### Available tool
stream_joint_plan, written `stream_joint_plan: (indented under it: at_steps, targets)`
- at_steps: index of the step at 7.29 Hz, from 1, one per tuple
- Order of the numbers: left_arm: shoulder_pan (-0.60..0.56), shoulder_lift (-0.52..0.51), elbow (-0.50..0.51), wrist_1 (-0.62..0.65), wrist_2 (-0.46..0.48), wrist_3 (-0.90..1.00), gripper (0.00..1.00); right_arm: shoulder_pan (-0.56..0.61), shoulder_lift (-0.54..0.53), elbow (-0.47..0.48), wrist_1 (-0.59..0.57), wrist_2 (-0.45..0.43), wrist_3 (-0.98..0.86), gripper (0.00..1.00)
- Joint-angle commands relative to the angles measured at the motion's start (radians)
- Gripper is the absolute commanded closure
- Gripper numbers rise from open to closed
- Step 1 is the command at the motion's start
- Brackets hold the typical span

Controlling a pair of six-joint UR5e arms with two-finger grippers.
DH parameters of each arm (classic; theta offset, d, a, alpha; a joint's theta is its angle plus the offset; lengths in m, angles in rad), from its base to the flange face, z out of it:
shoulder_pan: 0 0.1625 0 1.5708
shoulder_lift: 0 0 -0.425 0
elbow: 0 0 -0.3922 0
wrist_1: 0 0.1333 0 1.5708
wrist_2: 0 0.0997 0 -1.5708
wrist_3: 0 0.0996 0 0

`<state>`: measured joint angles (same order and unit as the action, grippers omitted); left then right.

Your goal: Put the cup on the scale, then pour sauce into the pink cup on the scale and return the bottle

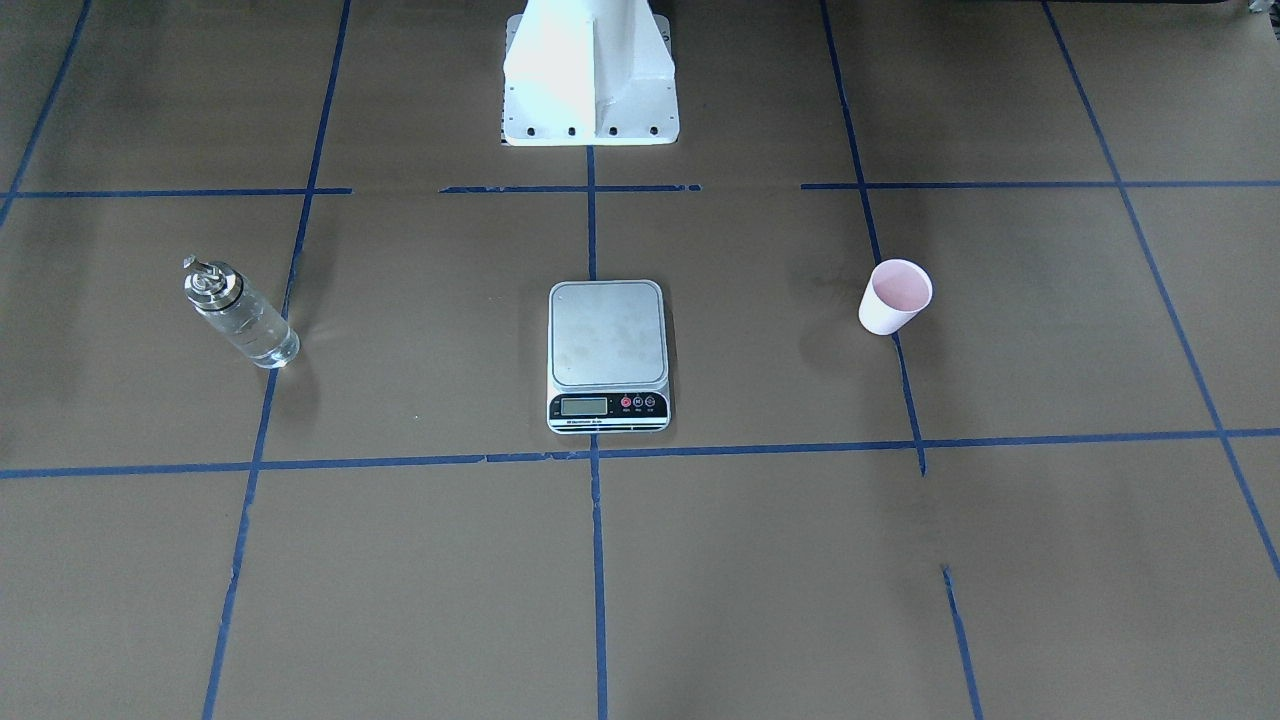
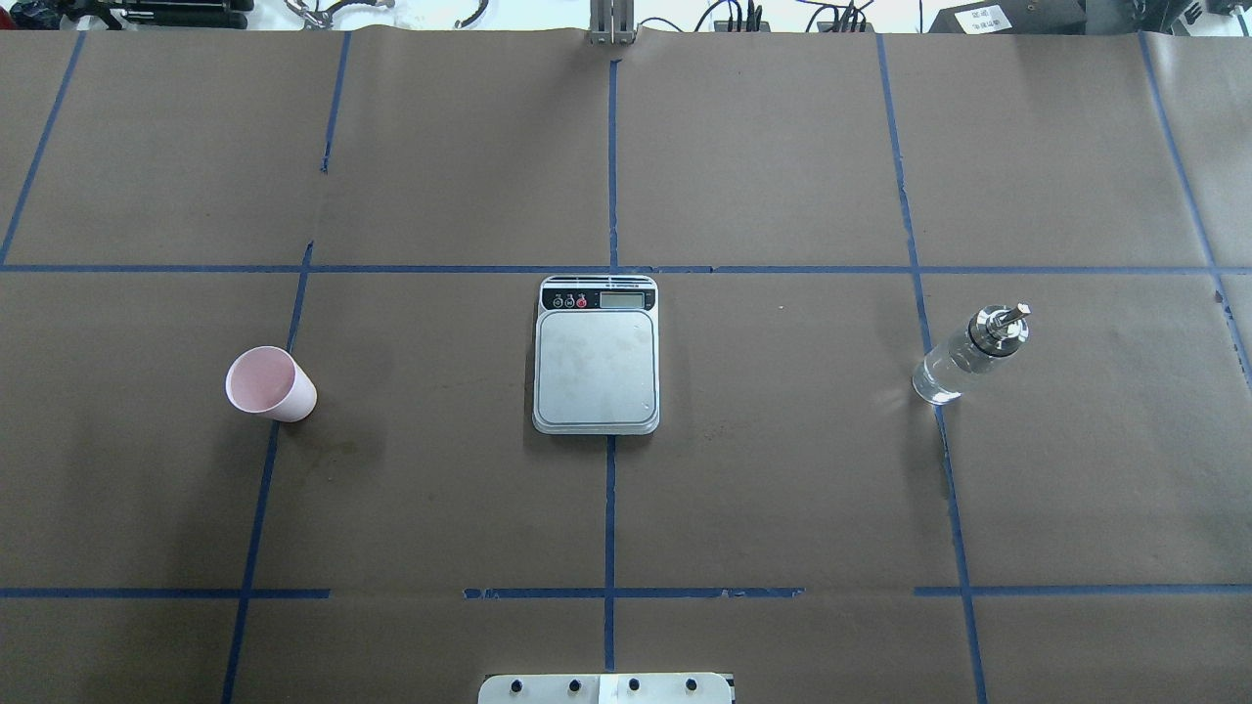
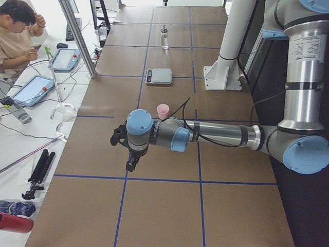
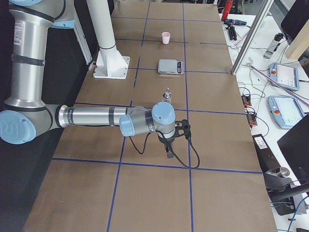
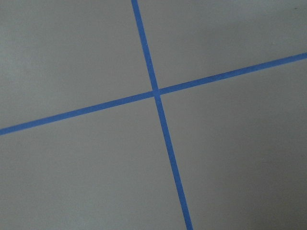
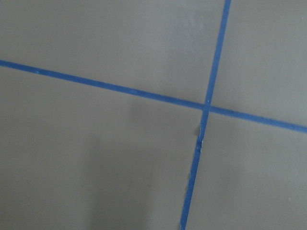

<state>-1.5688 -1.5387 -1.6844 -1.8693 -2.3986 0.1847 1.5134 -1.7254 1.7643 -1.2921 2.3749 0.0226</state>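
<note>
Left gripper [image 3: 130,163], wide open, should pinch the pale pink paper cup [image 2: 269,384] gently, nine o'clock from the silver rectangular scale [image 2: 597,372].

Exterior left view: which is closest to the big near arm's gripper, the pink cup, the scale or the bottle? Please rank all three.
1. The cup, just beyond the left gripper, is nearest.
2. The scale, in the middle, is farther along.
3. The bottle, at the far end, is farthest.
</note>
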Motion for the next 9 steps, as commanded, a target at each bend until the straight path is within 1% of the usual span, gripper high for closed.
stream_joint_plan:
  at_steps: [1,2,3,4,5,6,7,8,9]
  targets:
    - [0.001,-0.024,0.029,-0.329,-0.008,-0.004,0.00,-0.001,0.026,-0.017,0.112,0.004,0.007,0.00]
    - [0.001,-0.021,0.044,-0.370,-0.014,-0.075,0.00,-0.001,0.029,-0.026,0.114,0.009,0.005,0.00]
    - [0.001,-0.027,0.029,-0.385,-0.016,-0.187,0.00,-0.001,0.030,-0.034,0.114,0.041,0.010,0.00]
    - [0.021,-0.015,0.023,-0.490,-0.016,-0.209,0.00,-0.001,0.035,-0.023,0.116,0.046,0.008,0.00]
    - [0.088,-0.017,0.020,-0.493,-0.016,-0.282,0.00,-0.001,0.033,-0.026,0.117,0.046,0.008,0.00]
    - [0.148,-0.017,0.002,-0.499,-0.005,-0.464,0.00,-0.001,0.027,-0.031,0.116,0.046,0.010,0.00]
    - [0.223,0.012,-0.076,-0.498,0.021,-0.638,0.00,-0.001,0.026,-0.031,0.116,0.044,0.010,0.00]
    - [0.351,0.067,-0.200,-0.495,0.177,-0.844,0.03,-0.001,0.024,-0.031,0.116,0.046,0.010,0.00]
    - [0.460,0.090,-0.257,-0.490,0.256,-1.023,0.22,-0.001,0.023,-0.031,0.116,0.044,0.010,0.00]
